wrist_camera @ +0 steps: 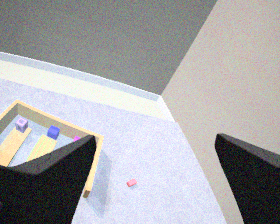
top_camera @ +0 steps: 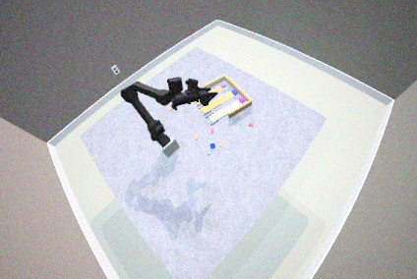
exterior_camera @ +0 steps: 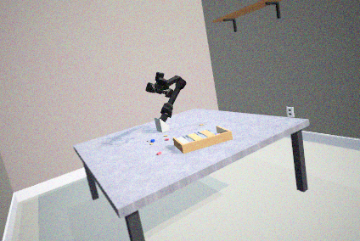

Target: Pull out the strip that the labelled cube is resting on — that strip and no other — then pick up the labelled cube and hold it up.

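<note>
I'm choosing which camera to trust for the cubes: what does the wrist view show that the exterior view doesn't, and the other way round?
Only the wrist view: the purple cube with its face marking, and the dark blue cube, both inside the tray.

Only the exterior view: the arm's base, the wall shelf and the table's legs.

Both: the tray, yellowish strips inside it, a red piece outside it, and at least part of the gripper.
</note>
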`<action>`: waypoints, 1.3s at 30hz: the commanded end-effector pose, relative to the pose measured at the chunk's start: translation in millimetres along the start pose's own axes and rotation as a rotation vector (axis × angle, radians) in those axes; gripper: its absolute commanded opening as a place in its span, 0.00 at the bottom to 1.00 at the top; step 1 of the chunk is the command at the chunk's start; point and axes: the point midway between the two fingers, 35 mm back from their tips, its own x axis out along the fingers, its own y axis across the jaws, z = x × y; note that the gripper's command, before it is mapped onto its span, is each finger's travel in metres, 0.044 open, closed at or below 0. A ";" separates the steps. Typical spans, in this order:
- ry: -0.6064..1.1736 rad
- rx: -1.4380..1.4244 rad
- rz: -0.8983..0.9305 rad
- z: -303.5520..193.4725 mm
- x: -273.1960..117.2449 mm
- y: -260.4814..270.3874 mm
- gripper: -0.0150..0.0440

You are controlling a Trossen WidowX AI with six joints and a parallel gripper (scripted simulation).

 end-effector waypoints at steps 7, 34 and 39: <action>0.236 0.272 0.426 -53.7 -2.7 142.7 0.93; 0.834 0.380 0.505 -59.0 46.4 251.8 0.31; 1.071 0.352 0.479 -69.0 47.8 297.1 0.25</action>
